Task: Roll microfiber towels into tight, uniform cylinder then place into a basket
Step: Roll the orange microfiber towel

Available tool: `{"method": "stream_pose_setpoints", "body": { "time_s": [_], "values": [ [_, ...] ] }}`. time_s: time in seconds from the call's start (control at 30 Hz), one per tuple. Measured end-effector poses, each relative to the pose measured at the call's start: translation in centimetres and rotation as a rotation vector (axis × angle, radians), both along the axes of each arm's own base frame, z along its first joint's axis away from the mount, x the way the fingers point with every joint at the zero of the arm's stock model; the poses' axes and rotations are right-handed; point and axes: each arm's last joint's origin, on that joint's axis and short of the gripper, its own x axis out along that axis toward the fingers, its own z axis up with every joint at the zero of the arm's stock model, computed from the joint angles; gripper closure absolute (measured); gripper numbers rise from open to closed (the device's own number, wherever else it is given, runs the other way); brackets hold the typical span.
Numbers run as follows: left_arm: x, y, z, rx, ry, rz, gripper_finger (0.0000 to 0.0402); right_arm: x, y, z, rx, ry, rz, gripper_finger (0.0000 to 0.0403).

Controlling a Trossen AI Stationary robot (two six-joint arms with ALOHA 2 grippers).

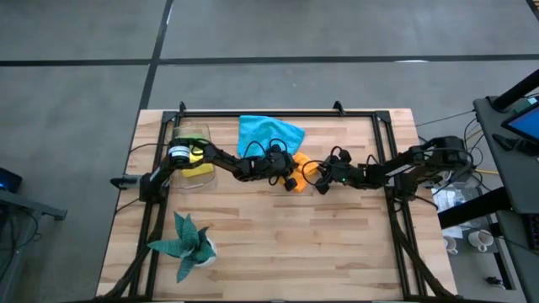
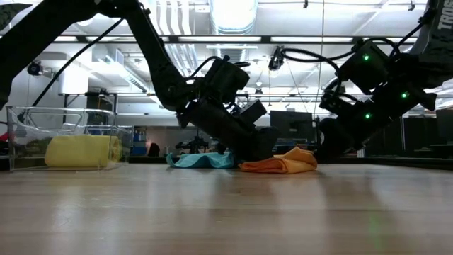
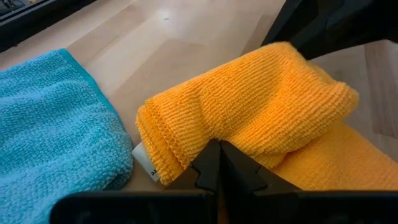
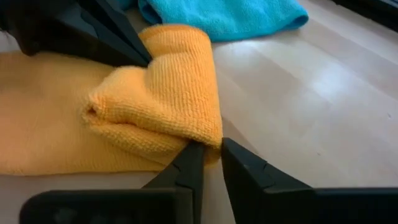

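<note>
Step in hand, as I read it: rolling the orange towel (image 1: 305, 165), which lies near desk centre, just at 5 o'clock of the blue towel (image 1: 268, 135). It's part-rolled only: a fat fold sits on top of a flat layer still spread under it.

Left gripper (image 3: 217, 163) comes in from 9 o'clock, fingers pressed together, pinching the stitched edge of the roll w/ almost no gap. Right gripper (image 4: 210, 163) comes in from 3 o'clock, fingers close together around the opposite end of the fold, a thin slit showing between them; looks like it's nipping the cloth, grip seems light.

To do it well, IMO:
- keep both ends level so the roll turns as one, no cone shape
- pull slightly outward while turning; the fold looks loose and puffy, needs tension
- keep the flat tail smooth on the desk, else wrinkles get rolled in
- don't drag the blue towel along; its corner is just beside the roll

The basket (image 1: 190, 156) sits at the desk's 9 o'clock side, w/ the yellow towel (image 2: 82, 151) already rolled inside. Green towel not clearly seen.
</note>
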Motion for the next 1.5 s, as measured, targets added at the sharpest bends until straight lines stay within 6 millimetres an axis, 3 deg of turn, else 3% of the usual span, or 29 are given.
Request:
{"method": "stream_pose_setpoints", "body": {
  "time_s": [0.17,0.3,0.43,0.67,0.83,1.0,1.27,1.5],
  "values": [
    [0.0,0.0,0.0,0.000,-0.001,-0.001,0.0402,0.1,-0.1,-0.5,-0.019,0.031,0.017,0.0351],
    [0.0,0.0,0.0,0.000,0.000,-0.001,0.0402,0.4,-0.1,-1.1,-0.026,0.048,0.016,0.0385],
    [0.0,0.0,0.1,0.034,0.017,-0.021,0.0402,0.8,-0.1,-1.5,-0.065,0.029,0.043,0.0393],
    [-1.3,-0.2,2.8,0.082,0.148,-0.070,0.0402,1.1,0.4,-1.2,-0.130,0.036,0.107,0.0394],
    [-2.1,-1.0,4.3,0.142,0.245,-0.191,0.0402,1.2,1.7,-0.6,-0.229,0.046,0.129,0.0394],
    [-3.9,-2.0,4.1,0.147,0.298,-0.378,0.0402,1.1,3.5,-0.2,-0.333,0.058,0.117,0.0395],
    [-7.5,-2.6,5.4,0.133,0.252,-0.459,0.0402,1.9,5.6,0.2,-0.434,0.158,0.114,0.0395],
    [-7.9,-3.4,6.5,0.044,0.091,-0.583,0.0402,3.2,5.7,1.0,-0.443,0.263,0.060,0.0395]
  ]
}}
